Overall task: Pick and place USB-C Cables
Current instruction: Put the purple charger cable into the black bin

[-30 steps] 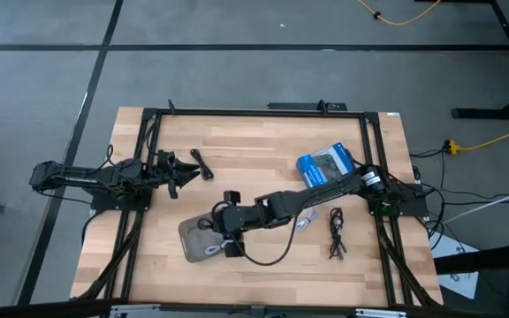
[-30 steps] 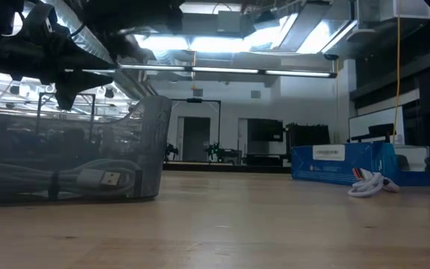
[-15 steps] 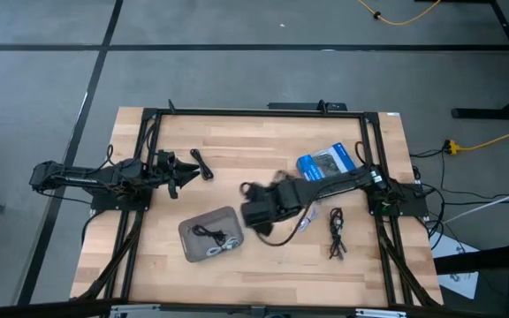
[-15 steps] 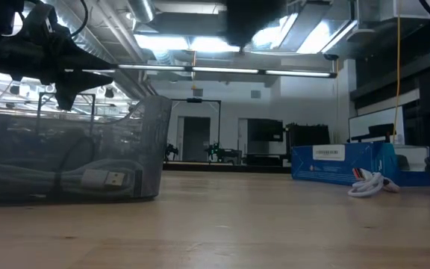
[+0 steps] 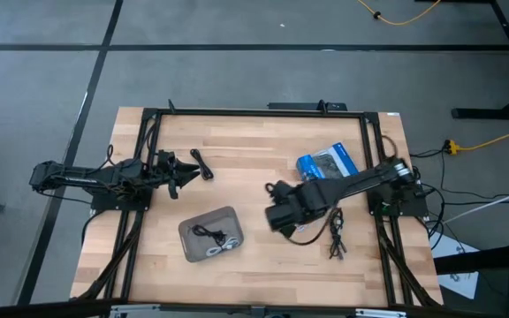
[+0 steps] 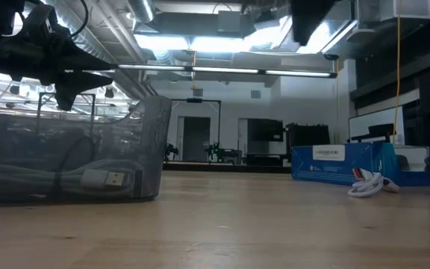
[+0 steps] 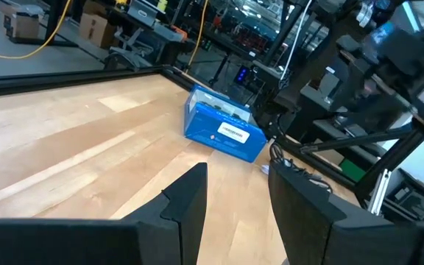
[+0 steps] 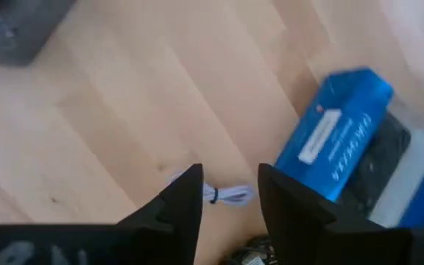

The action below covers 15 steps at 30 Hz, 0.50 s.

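The grey tray (image 5: 208, 235) sits left of the table's middle and holds a black cable (image 5: 204, 232) and a white cable (image 5: 225, 247); in the low view the white cable's plug (image 6: 104, 178) shows through the tray wall. Another white cable (image 8: 227, 195) lies on the wood below my right gripper (image 8: 228, 177), which hovers open over the middle of the table (image 5: 277, 212). A black cable (image 5: 336, 234) lies to the right of it. One more black cable (image 5: 201, 164) lies just beyond my left gripper (image 5: 179, 172), which waits open at the left side (image 7: 238, 165).
The blue plastic packet (image 5: 325, 163) lies toward the far right, close to the right arm, and shows again as the blue packet (image 8: 337, 154). A black frame (image 5: 254, 112) runs along the table's edges. Bare wood lies along the near edge and between the tray and the packet.
My right gripper has drawn back from over the grey tray toward the table's right and now hangs over the middle. The tray, covered by the gripper a second ago, now shows a black and a white cable inside.
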Available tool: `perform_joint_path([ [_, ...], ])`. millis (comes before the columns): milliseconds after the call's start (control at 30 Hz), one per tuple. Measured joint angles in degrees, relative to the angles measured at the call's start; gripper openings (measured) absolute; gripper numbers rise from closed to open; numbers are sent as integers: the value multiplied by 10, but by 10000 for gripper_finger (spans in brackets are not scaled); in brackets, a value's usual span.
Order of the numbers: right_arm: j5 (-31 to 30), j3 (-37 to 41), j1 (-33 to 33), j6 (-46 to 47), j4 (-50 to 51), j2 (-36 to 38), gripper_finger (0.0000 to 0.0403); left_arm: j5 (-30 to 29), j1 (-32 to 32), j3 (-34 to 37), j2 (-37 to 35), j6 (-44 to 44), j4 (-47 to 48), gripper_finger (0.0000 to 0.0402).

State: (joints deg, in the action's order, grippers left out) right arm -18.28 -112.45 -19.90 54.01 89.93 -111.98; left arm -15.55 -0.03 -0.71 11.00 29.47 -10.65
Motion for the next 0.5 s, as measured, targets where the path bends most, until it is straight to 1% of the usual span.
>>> perform_joint_path([
  [100, 9, 100, -3, 44, -4, 67, 134, 0, 0, 0, 0, 0, 2, 140],
  [233, 20, 229, -22, 143, -18, 146, 134, -2, 0, 0, 0, 0, 7, 140],
  [267, 24, 261, -29, 166, -37, 161, 134, -4, 0, 0, 0, 0, 8, 140],
  [367, 34, 351, -53, 208, -122, 202, 134, -7, 0, 0, 0, 0, 10, 140],
  [500, 39, 455, -78, 208, -298, 224, 134, -9, 0, 0, 0, 0, 11, 140],
])
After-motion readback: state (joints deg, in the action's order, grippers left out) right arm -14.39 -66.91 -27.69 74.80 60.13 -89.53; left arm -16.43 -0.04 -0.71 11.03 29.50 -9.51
